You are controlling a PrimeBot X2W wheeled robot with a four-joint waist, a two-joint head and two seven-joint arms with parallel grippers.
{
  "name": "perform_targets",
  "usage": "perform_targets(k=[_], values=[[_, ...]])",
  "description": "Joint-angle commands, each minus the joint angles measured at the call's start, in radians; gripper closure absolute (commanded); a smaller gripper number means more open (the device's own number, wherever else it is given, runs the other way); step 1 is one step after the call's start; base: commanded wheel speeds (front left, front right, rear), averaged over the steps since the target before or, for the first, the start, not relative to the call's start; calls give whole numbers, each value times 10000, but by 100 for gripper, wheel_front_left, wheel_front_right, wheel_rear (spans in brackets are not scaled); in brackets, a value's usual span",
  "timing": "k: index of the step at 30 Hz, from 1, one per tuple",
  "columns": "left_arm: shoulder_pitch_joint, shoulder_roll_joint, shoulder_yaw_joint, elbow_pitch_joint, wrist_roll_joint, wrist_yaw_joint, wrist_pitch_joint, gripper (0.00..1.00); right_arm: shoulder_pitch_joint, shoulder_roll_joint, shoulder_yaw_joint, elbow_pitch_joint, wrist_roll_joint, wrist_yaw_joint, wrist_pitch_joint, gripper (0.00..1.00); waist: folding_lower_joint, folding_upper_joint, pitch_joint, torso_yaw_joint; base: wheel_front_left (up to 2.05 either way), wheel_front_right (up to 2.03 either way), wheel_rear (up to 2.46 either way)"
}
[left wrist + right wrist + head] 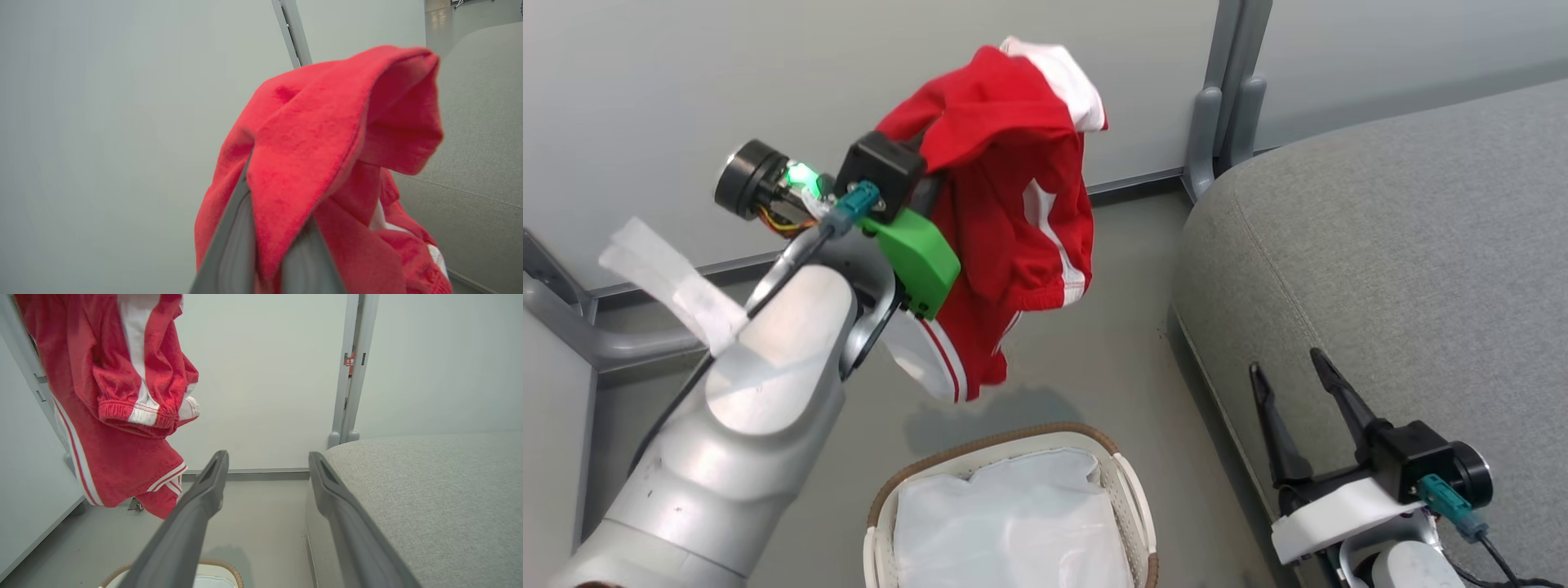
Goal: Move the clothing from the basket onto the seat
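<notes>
Up in the air past the basket (pixel 980 449), my left gripper (pixel 925 184) is clamped tight on the clothing (pixel 1013 188). It's dangling free, clear of the rim and left of the seat (pixel 1405 245). My right gripper (pixel 1286 363) hangs by the seat's edge, fingers spread wide, holding nothing.

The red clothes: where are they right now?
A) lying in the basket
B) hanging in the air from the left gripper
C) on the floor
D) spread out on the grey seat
B: the red clothes dangle from the shut left gripper, up above the basket with its white liner, and not yet on the grey seat.
</notes>
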Motion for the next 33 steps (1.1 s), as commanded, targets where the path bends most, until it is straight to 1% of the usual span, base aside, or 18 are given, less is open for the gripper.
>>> perform_targets(k=[1,8,16,19,26,31,33], values=[[-302,-50,65,-33,-75,-44,129,100,-140,-37,121,-41,-100,-10,-49,0,1,0,21,-6,0,0,0],[-946,-321,125,218,-320,-23,523,100,-1102,-37,983,-73,7,-10,-49,0,1,0,177,-107,0,0,0],[-1226,-761,-157,465,-523,-52,661,100,-2575,-38,2590,307,545,-10,-49,0,1,0,133,-42,0,0,0],[-1318,-996,-343,511,-597,-65,696,100,-3181,-41,3007,921,575,-10,-46,0,1,0,76,106,0,0,0],[-1564,-1395,-757,387,-831,-107,772,100,-4509,-37,3611,2391,809,-10,-37,0,1,0,34,475,0,0,0],[-1638,-1586,-1024,298,-1033,-92,836,100,-5238,-41,4058,3099,1014,-10,-37,0,1,0,28,683,0,0,0],[-1672,-1616,-1125,259,-1123,-6,871,100,-5453,-32,4188,3258,1105,-10,-37,0,1,0,28,754,0,0,0]])
